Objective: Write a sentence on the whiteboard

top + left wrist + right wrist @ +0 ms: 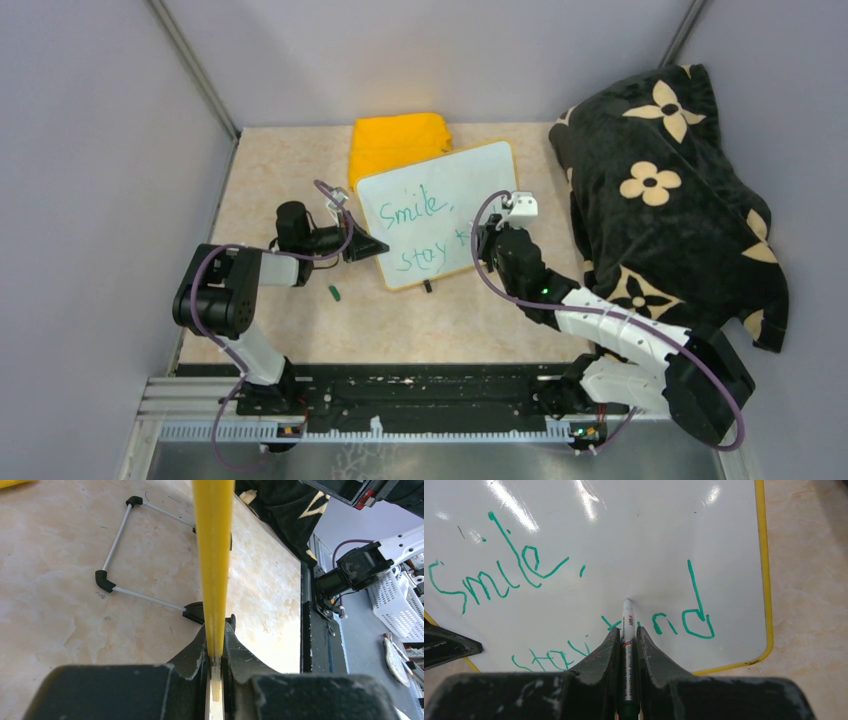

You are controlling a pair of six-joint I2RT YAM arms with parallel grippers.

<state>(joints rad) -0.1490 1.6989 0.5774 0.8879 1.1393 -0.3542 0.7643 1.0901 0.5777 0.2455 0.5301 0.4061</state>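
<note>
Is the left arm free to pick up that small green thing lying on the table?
Probably not yet: the left claw is clamped on the whiteboard rim. The green thing lies close by, unobstructed, once it lets go.

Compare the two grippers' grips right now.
The left gripper is shut on the yellow rim of the whiteboard; the right gripper is shut on a marker. The left one grips the board edge-on from its side; the right one points the marker at the written face. Shared: fingers closed on something thin.
</note>
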